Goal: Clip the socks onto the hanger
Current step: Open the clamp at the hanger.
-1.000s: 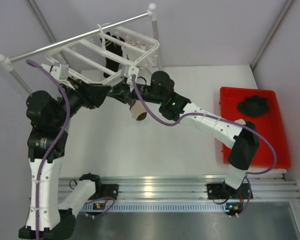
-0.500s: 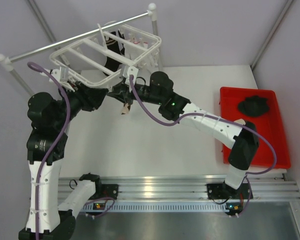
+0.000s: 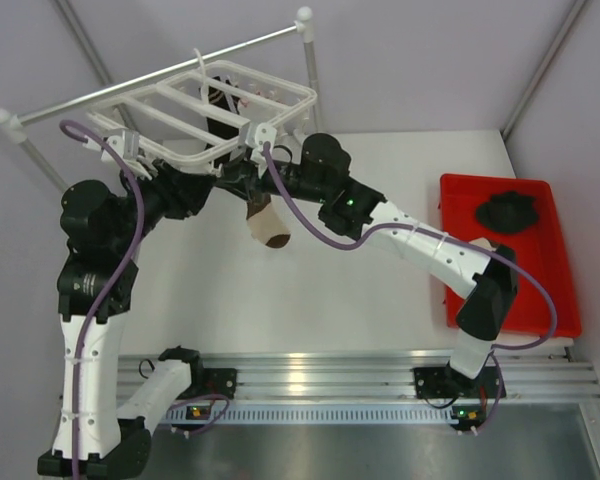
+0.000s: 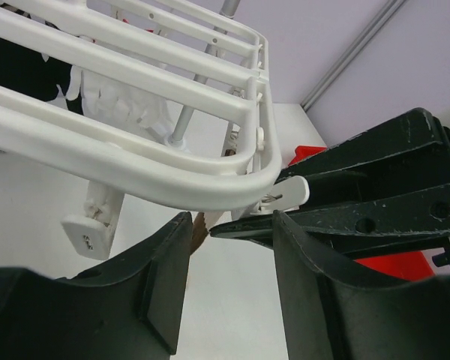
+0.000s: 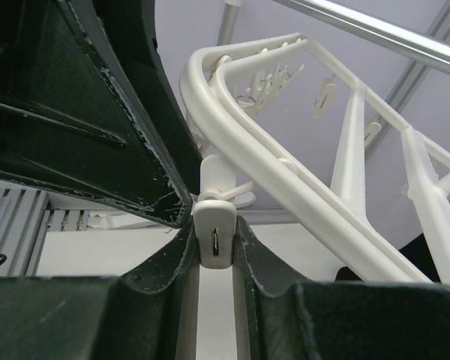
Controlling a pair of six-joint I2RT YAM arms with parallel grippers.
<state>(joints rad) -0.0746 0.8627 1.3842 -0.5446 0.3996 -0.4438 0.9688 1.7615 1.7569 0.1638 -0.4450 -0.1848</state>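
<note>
White plastic bars of the hanger [image 4: 120, 161] fill the space over both wrists, with the grey metal rail [image 5: 375, 31] behind. A black sock [image 3: 220, 125] dangles inside the frame. Off to the right, well apart, a glossy red tray [image 3: 545, 285] on the white table [image 3: 330, 300] holds a crumpled black fabric heap [image 3: 508, 212].

The two arms crowd the frame's near corner. The right gripper [image 5: 214, 244] is pinched tight on a small flat-ended clip [image 5: 214, 214] hanging from the rounded rim. One of its scuffed black fingers pokes into the gap of the left gripper [image 4: 229, 240], whose jaws stand roughly half apart with nothing clamped between them.

The cream sock [image 3: 268, 228], limp with a brown toe, hangs just below where the grippers meet (what holds its top edge cannot be told), clear of the table.
</note>
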